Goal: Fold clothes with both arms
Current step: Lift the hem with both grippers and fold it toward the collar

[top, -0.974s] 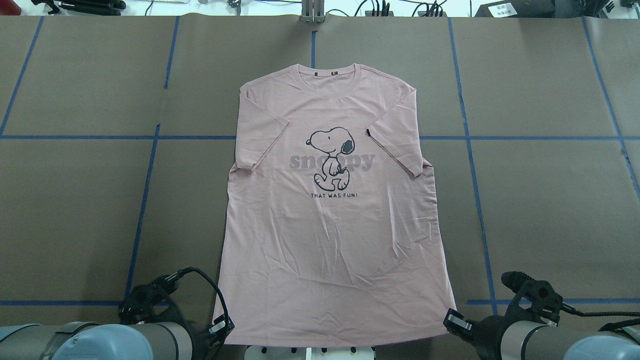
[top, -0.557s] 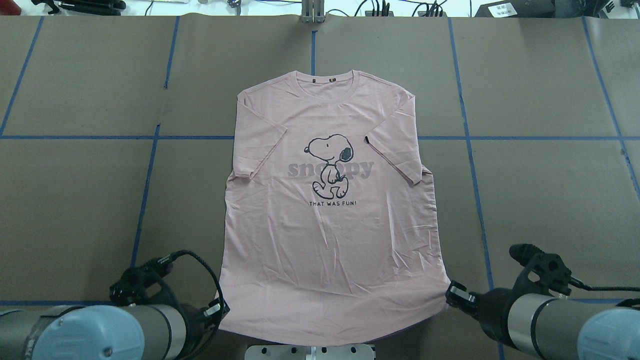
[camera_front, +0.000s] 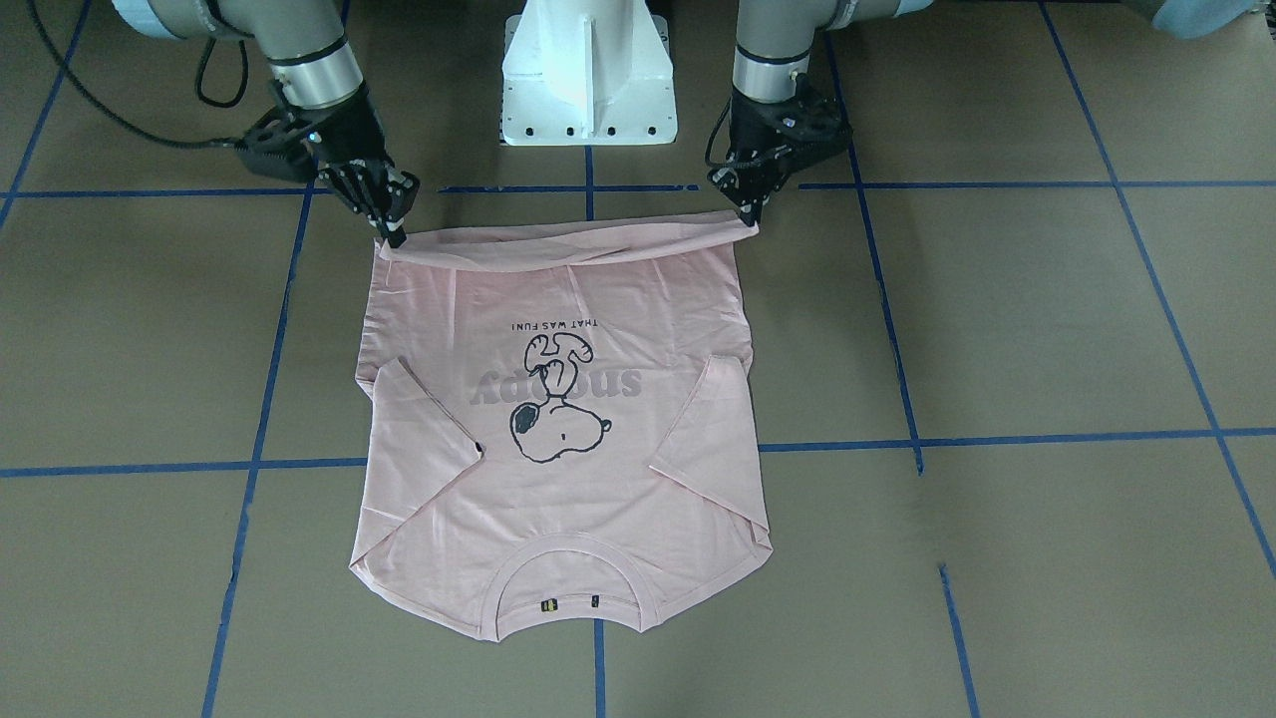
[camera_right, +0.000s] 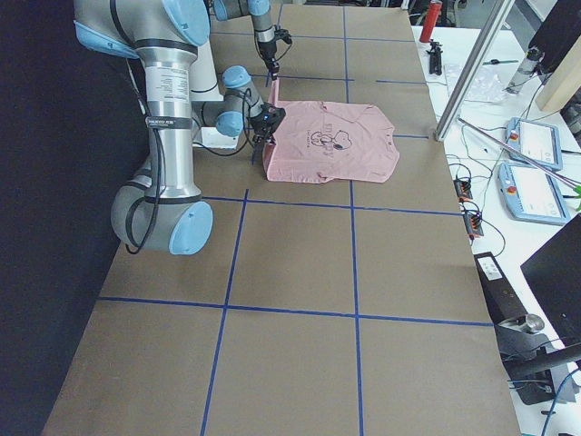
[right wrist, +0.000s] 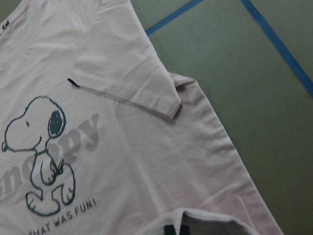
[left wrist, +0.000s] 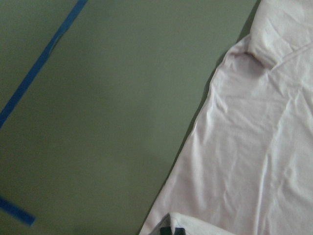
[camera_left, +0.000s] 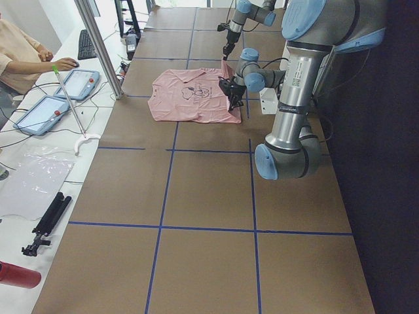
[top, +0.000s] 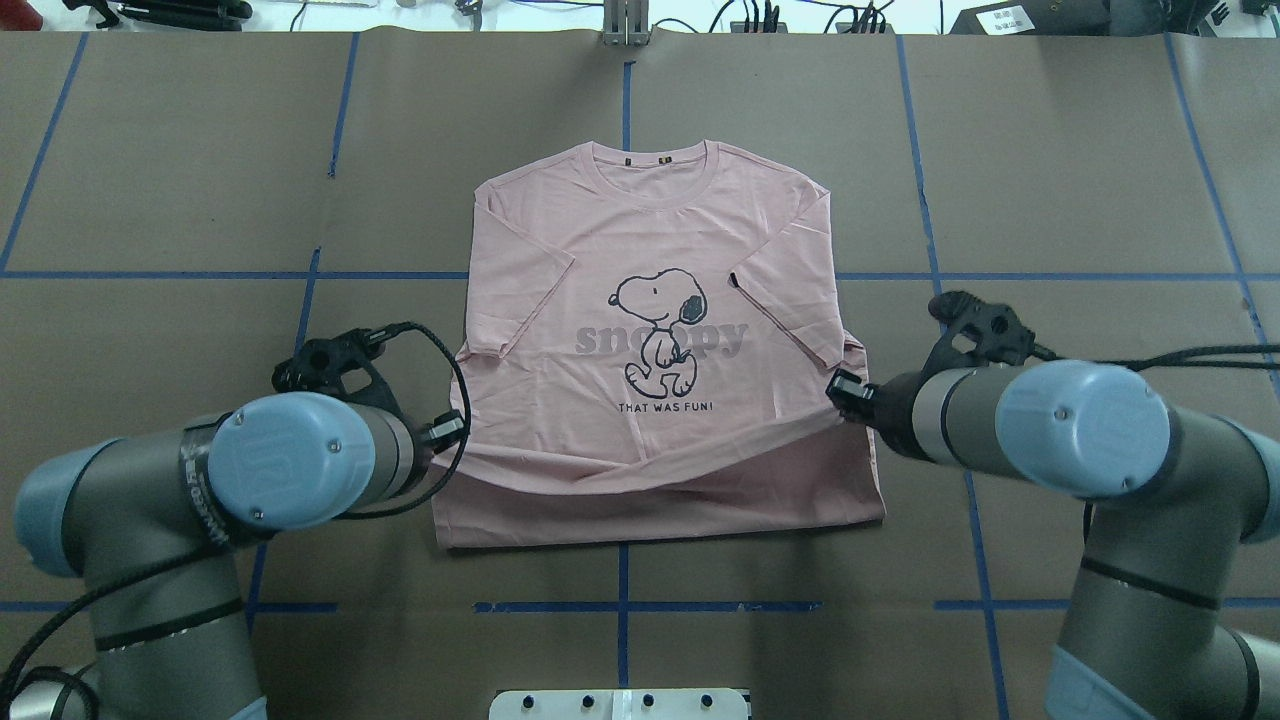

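We log shirt on desk, sleeves tucked in. Left gripper, right gripper: jaws pinching hem corners (bottom fold part-made, we judge). Further folds remain.

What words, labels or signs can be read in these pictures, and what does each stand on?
"snoopy": grey lettering across the T-shirt front, its middle overlapped by the dog print.
"THAT WAS FUN!": black capitals below the dog print.
Collar tags: too small to read.
White label beyond the table's far edge: blurred.
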`<action>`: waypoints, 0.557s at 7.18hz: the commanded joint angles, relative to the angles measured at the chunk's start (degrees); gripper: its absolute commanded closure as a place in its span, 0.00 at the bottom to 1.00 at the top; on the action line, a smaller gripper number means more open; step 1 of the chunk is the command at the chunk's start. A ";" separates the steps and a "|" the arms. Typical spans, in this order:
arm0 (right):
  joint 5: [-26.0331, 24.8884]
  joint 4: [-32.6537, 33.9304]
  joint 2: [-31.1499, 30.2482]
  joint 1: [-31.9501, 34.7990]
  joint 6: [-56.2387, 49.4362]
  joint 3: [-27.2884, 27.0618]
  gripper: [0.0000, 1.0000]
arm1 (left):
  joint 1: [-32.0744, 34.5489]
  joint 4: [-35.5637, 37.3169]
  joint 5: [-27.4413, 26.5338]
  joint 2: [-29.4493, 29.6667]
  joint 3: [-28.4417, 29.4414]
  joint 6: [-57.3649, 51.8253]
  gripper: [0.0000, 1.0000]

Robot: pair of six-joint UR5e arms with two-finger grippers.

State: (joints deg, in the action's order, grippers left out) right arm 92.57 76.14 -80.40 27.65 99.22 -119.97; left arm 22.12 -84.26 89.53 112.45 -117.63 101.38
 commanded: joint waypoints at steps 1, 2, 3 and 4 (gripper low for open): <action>3.48 7.73 7.48 10.36 -13.20 5.50 1.00 | 6.25 -0.20 0.03 2.86 2.49 -11.15 1.00; 3.49 9.80 15.46 12.76 -17.00 14.32 1.00 | 9.58 -2.81 0.11 3.48 3.72 -14.51 1.00; 3.58 9.56 21.19 15.39 -17.30 21.63 1.00 | 13.00 -5.88 0.29 6.96 8.60 -16.81 1.00; 3.75 9.65 22.47 16.98 -18.35 22.92 1.00 | 13.30 -11.05 0.12 8.56 14.65 -16.92 1.00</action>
State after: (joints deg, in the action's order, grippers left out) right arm 96.11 85.38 -61.60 42.20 82.39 -101.21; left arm 33.77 -90.29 89.72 118.69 -109.08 85.75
